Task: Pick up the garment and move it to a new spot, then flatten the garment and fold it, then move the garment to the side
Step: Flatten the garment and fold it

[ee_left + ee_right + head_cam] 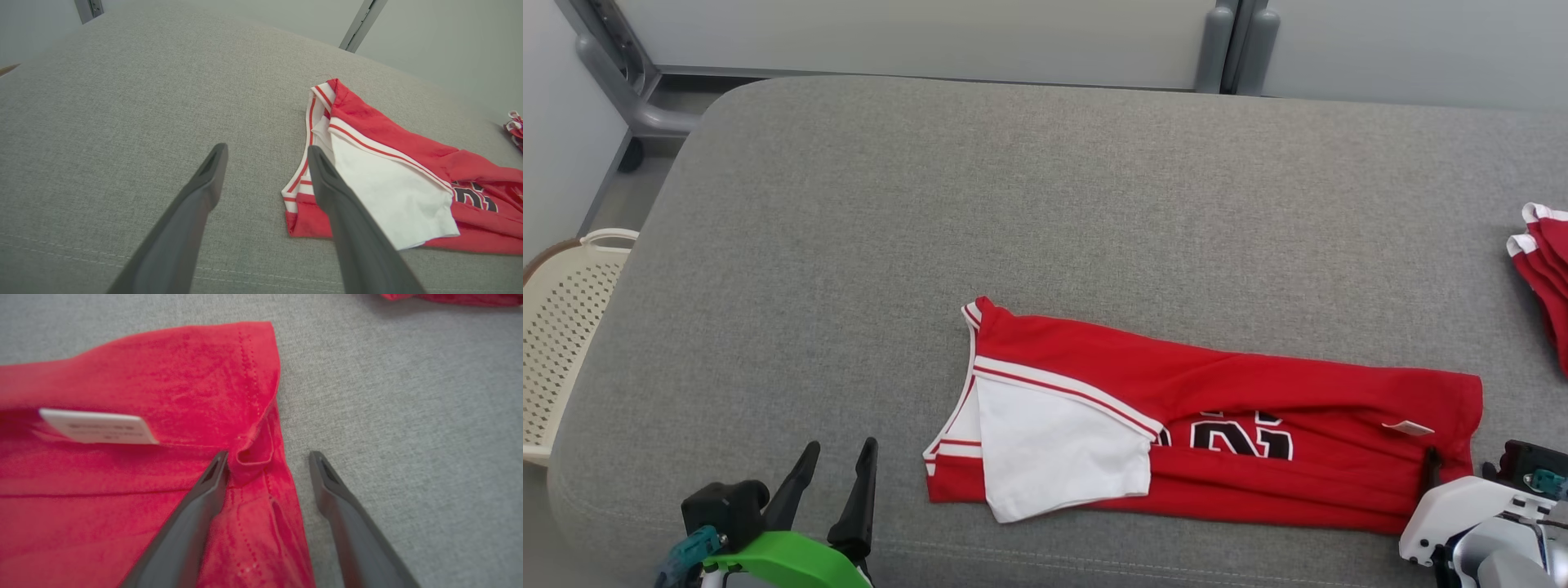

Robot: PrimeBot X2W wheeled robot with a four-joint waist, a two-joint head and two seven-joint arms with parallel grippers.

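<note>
Head view, garment (1258,380), black numerals (1241,439), white tag (1407,427)

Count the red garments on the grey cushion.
2, at least. One jersey lies partly folded at the front middle of the cushion. A second red pile sits at the right edge, cut off by the frame; it may hold more than one garment.

head view: looked steeply down on the grey cushion (1013,204), garment (1258,384) at lower centre
left wrist view: sat low, faced the garment's striped end at frame right
right wrist view: hung close over its hem
shared: the garment, in all three
</note>
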